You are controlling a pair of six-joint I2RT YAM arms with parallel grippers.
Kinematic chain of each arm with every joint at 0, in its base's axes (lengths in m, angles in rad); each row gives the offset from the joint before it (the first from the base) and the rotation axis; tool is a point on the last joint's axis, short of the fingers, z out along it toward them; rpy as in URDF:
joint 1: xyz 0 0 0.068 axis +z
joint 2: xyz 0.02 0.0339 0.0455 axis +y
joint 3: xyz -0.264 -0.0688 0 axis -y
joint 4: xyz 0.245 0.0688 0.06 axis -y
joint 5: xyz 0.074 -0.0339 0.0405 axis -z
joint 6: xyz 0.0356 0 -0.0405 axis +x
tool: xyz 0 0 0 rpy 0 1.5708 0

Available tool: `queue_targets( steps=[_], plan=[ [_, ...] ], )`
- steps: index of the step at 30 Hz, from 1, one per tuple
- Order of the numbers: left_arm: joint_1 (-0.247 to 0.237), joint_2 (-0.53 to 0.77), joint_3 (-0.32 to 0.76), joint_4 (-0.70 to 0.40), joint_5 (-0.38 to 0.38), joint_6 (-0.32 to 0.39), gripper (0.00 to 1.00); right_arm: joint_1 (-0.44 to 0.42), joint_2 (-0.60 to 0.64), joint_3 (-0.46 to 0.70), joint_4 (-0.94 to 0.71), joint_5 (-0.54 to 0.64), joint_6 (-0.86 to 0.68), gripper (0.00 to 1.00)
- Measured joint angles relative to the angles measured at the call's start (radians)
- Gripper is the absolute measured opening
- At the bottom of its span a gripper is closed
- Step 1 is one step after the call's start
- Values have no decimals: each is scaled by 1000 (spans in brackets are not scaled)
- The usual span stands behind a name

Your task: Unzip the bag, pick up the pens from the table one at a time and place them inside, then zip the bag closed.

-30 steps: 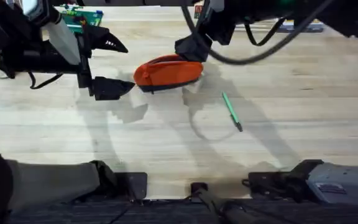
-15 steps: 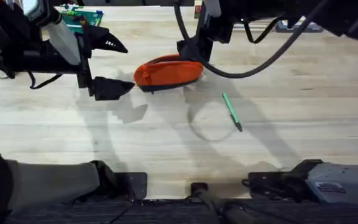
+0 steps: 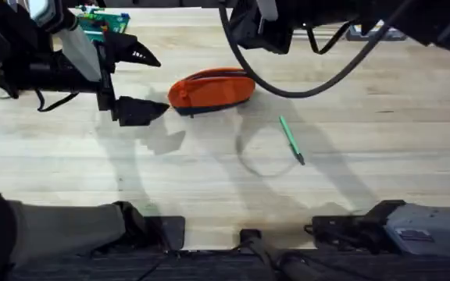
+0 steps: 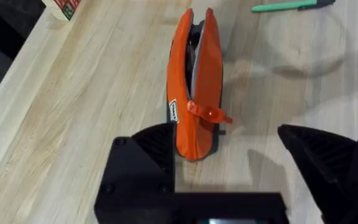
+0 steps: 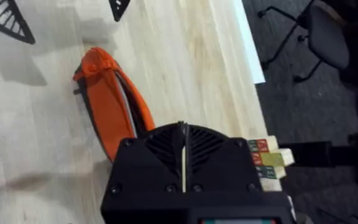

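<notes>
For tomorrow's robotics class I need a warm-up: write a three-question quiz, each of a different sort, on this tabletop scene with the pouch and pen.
1. True or false: the green pen is already inside the orange bag.
2. Multiple choice: the bag's zipper is A) fully closed, B) at least partly open, C) missing.
3. Short answer: which gripper stands open beside the bag's end with the zipper pull?

Key
1. False; it lies on the table.
2. B; the left wrist view shows a dark gap along the top.
3. The left gripper; the right gripper is shut.
</notes>
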Motion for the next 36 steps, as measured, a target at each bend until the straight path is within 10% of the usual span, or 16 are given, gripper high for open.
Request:
queue_targets(
  steps=[36],
  plan=[
    [0,0,0,0,0,0,993,0,328,0,32,-75,-2,33]
  ],
)
